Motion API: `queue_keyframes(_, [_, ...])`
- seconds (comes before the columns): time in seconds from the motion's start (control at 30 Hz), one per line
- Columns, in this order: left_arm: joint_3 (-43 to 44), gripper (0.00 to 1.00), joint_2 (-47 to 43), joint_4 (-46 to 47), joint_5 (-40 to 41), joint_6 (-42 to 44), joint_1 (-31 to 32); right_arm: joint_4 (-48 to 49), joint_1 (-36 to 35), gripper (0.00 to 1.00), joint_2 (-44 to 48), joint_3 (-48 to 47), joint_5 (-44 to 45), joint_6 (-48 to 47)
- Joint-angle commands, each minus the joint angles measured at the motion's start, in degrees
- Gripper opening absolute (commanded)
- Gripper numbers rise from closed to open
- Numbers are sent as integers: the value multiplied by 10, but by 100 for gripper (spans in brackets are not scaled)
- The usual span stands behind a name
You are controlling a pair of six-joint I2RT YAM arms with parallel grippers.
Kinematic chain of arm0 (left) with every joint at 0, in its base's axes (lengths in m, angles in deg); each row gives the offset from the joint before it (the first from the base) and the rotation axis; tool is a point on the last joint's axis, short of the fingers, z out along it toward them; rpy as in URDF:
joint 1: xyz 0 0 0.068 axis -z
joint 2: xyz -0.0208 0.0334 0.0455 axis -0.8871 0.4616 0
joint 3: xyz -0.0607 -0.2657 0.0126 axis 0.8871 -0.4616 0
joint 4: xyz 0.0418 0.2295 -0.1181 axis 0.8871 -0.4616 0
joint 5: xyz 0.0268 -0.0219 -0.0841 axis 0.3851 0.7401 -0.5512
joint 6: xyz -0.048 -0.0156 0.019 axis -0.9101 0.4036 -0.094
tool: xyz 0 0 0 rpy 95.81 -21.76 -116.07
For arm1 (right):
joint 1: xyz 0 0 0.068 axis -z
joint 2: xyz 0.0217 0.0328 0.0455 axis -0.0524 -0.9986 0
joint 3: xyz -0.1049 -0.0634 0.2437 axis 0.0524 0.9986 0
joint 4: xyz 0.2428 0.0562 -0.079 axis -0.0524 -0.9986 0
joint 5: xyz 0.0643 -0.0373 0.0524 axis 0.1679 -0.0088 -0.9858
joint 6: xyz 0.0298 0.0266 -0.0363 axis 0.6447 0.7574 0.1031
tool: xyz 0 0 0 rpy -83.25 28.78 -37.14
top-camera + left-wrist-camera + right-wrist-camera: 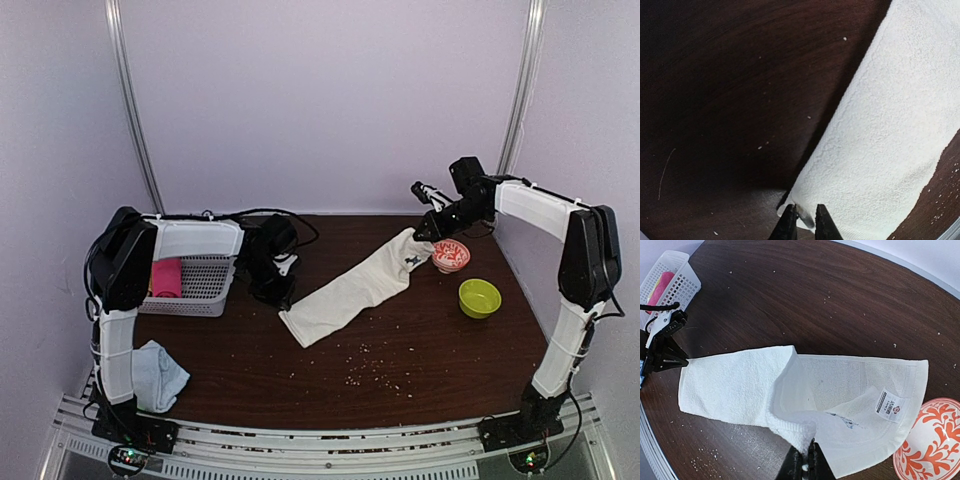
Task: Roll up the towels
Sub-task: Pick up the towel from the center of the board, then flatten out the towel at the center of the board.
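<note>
The cream-white towel (pixel 350 290) lies diagonally across the middle of the brown table. My left gripper (pixel 278 295) is at the towel's near-left end. In the left wrist view (pixel 805 225) its jaws are part open at the corner of the towel (pixel 890 125). My right gripper (pixel 422 235) holds the far-right end lifted off the table. In the right wrist view (pixel 806 465) it is shut on a folded-over edge of the towel (pixel 735 385). The pale blue towel (pixel 160 375) lies crumpled by the left arm's base.
A white basket (pixel 205 285) with a pink cloth roll (pixel 166 277) stands at the left. A red-and-white bowl (pixel 451 255) sits just beside the towel's lifted end, and a green bowl (pixel 480 297) stands nearer. Crumbs are scattered over the table's front half.
</note>
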Motion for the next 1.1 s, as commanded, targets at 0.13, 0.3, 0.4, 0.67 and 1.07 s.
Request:
queue_keyframes(0.13, [14, 15, 13, 1, -11, 7, -1, 12, 0, 4, 18, 18, -4, 1])
queue_keyframes(0.3, [13, 18, 19, 6, -20, 5, -2, 12, -1, 5, 15, 16, -8, 2])
queue_keyframes(0.4, [14, 18, 19, 6, -20, 5, -2, 12, -1, 5, 15, 15, -8, 2])
queue_keyframes(0.67, [51, 0, 11, -11, 17, 18, -2, 10, 0, 5, 17, 2, 3, 1])
queue_keyframes(1.07, [297, 0, -129, -70, 134, 137, -51, -67, 51, 4, -31, -316, 11, 36])
